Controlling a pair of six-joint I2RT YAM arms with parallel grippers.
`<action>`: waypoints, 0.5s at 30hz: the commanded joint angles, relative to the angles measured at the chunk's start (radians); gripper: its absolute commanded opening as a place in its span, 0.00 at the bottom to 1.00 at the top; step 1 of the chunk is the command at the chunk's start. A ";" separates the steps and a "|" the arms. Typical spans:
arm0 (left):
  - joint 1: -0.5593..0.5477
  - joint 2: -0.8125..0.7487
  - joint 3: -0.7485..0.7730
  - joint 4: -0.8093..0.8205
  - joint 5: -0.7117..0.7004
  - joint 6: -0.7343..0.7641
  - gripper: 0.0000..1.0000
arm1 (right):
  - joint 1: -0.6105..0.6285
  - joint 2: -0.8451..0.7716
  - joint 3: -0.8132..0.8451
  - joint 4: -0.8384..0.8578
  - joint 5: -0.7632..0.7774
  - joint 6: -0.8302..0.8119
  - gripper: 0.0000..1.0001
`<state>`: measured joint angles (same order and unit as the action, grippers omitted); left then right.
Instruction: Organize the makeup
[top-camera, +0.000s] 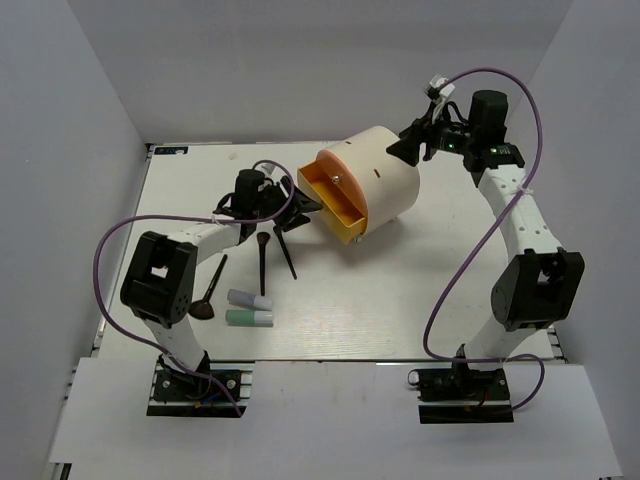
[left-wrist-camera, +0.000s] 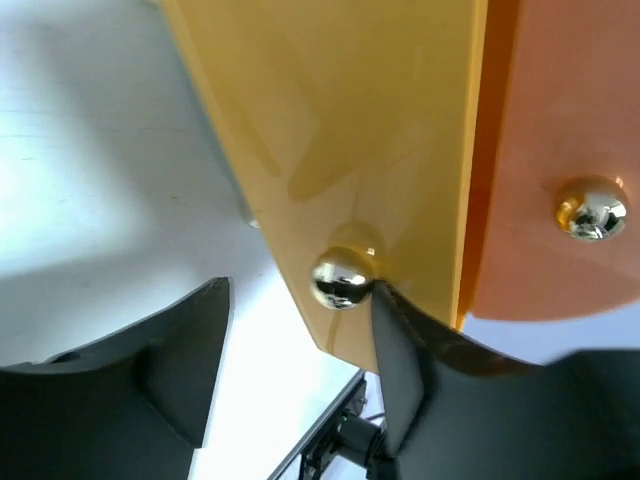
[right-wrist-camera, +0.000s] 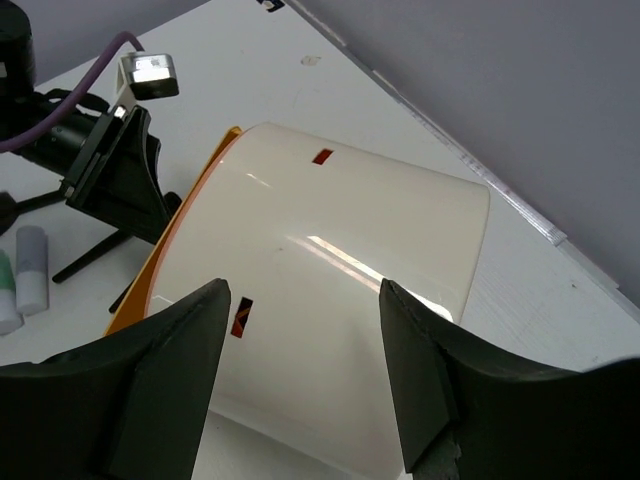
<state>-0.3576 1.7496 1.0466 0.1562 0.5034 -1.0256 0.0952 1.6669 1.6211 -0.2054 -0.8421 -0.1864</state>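
A lavender tube (top-camera: 249, 298) and a mint green tube (top-camera: 249, 318) lie side by side on the table. Three thin black-handled brushes lie near them: one (top-camera: 262, 256), one (top-camera: 285, 250) and one (top-camera: 210, 290). My left gripper (top-camera: 292, 207) is open at the front of a pulled-out yellow drawer (top-camera: 340, 205). In the left wrist view the drawer's gold knob (left-wrist-camera: 343, 278) sits between the jaws of my left gripper (left-wrist-camera: 300, 305), against the right finger (left-wrist-camera: 400, 350). My right gripper (top-camera: 406, 146) is open above the drum's back. The lipstick and the gold-black case are out of view.
The big cream drum (top-camera: 385, 180) with the orange face lies on its side mid-table, its drawer open towards the left arm. A second gold knob (left-wrist-camera: 592, 207) is on the orange face. In the right wrist view my open right gripper (right-wrist-camera: 305, 370) hovers over the drum's cream wall (right-wrist-camera: 340, 260).
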 joint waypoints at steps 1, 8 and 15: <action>0.008 -0.061 0.050 -0.118 -0.052 0.038 0.70 | 0.017 -0.038 0.005 -0.031 -0.035 -0.057 0.68; 0.038 -0.185 0.150 -0.326 -0.195 0.146 0.76 | 0.054 -0.068 -0.007 -0.086 -0.064 -0.143 0.73; 0.048 -0.303 0.188 -0.633 -0.336 0.286 0.66 | 0.106 -0.108 -0.073 -0.104 -0.049 -0.206 0.81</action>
<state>-0.3103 1.5127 1.2171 -0.2863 0.2626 -0.8337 0.1818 1.6005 1.5658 -0.2993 -0.8783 -0.3416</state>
